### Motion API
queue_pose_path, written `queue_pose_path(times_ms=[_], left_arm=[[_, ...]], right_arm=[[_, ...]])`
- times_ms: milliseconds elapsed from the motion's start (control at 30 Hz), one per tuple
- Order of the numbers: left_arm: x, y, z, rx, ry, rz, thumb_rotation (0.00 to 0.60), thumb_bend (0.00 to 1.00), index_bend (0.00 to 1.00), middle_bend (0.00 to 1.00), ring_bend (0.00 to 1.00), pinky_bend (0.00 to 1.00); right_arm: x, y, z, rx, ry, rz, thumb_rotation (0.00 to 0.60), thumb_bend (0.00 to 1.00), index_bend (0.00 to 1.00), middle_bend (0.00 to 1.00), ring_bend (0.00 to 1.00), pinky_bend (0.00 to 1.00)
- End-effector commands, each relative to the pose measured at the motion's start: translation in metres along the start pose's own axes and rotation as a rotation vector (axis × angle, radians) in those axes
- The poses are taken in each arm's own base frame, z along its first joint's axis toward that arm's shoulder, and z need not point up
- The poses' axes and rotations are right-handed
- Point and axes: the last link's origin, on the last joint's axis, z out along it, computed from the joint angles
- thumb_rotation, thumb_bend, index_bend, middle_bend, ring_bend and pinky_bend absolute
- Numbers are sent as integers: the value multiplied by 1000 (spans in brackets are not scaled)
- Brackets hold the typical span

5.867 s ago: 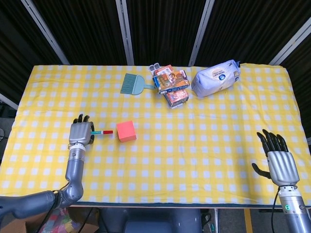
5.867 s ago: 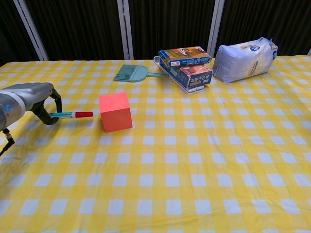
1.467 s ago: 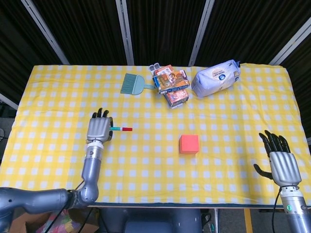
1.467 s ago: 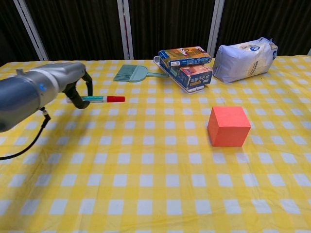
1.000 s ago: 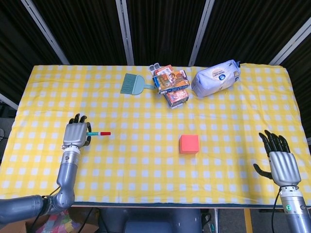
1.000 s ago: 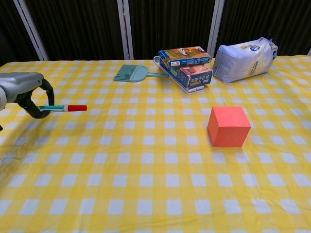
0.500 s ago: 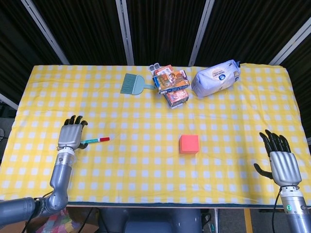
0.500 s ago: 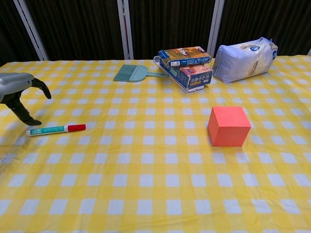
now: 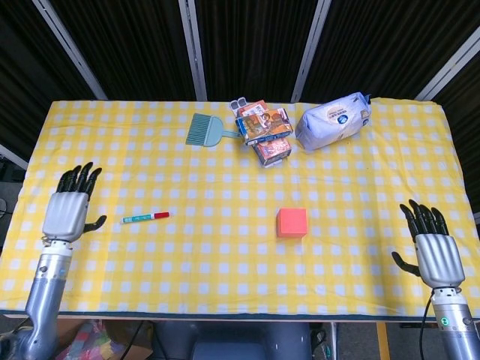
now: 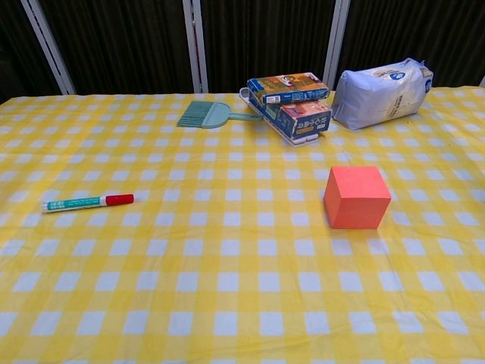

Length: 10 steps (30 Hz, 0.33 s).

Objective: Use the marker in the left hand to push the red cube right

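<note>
1. The left hand (image 9: 66,214) has let go of the marker (image 9: 145,217) and pulled back to the table edge, fingers spread, holding nothing.
2. The marker lies flat on the cloth, set down by that hand.
3. The red cube (image 9: 292,223) sits far to its right, moved from its earlier place.
4. The right hand (image 9: 435,256) stays open and empty.

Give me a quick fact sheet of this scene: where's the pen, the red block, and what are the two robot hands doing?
marker: lying flat on the checked cloth, left side, red cap pointing right, nothing touching it
red cube: right of centre, well apart from the marker
left hand: fingers spread, holding nothing, beside the marker's left end
right hand: fingers spread, holding nothing, near the right front corner
far edge: brush, boxes, white bag
</note>
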Motion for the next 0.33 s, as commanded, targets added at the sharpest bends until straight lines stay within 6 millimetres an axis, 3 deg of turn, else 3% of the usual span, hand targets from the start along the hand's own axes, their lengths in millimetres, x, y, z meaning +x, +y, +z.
queue_pose_path(times_ms=[33,133,333], left_arm=[[6,-52,-47,43,28,25,600,206,38,0,0,66],[9,-69,-66,62,22,20,600,175,4,0,0,38],[13,-79,-89,59,29,18,600,121,0,0,0,36]], right_arm=[[0,-1,0,4,7,-6,600,303,0,0,0,0],[0,-3,1,12,21,-21,600,303,0,0,0,0],[0,-4,0,28,53,-38,600,303,0,0,0,0]])
